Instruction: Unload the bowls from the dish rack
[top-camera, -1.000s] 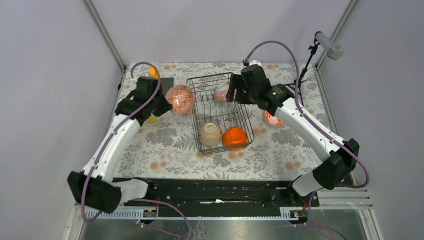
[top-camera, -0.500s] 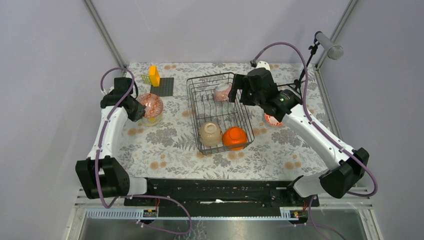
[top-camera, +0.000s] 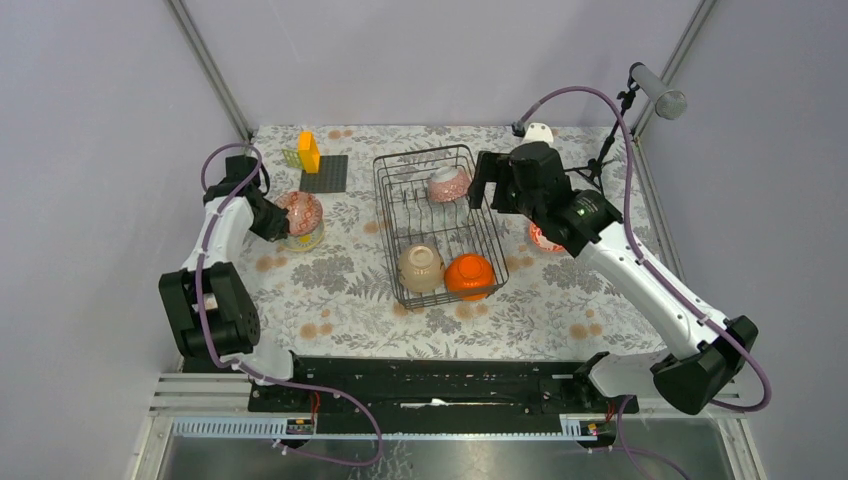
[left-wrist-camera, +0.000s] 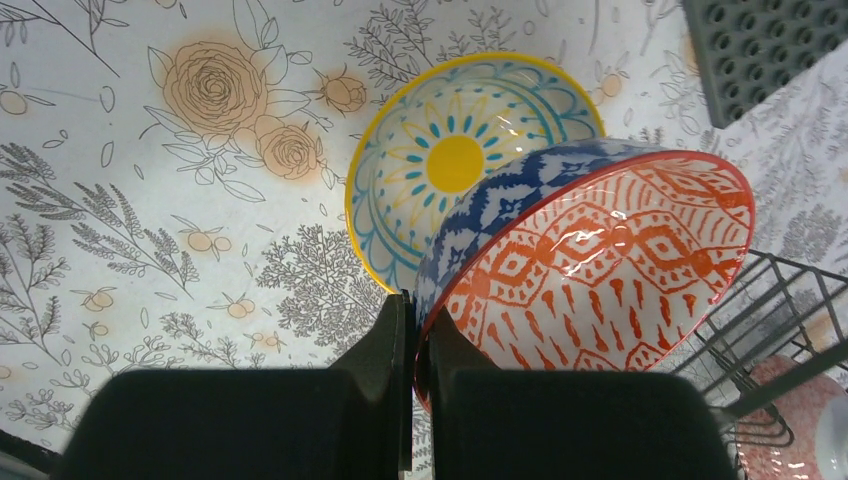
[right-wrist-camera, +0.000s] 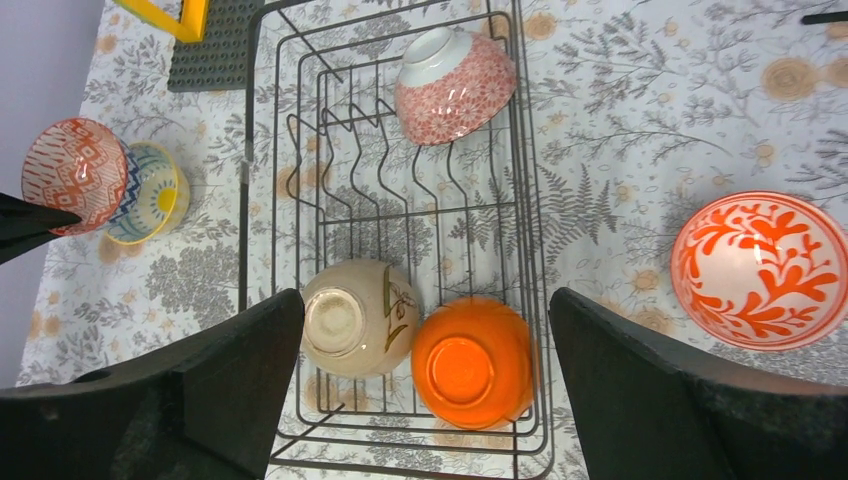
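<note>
Bowl (left-wrist-camera: 600, 260), red-patterned inside and blue outside, is clamped in left pincer (left-wrist-camera: 415, 312); right pincer (right-wrist-camera: 425, 300) gapes.

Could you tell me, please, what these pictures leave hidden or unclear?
- Top view: the right arm covers most of the red-and-white bowl beside the dish rack.
- Left wrist view: the blue-and-red bowl in the left gripper hides its own underside, so contact with the yellow-rimmed bowl below cannot be told.
- All views: the beige bowl and orange bowl lie upside down in the rack; their insides are hidden.
</note>
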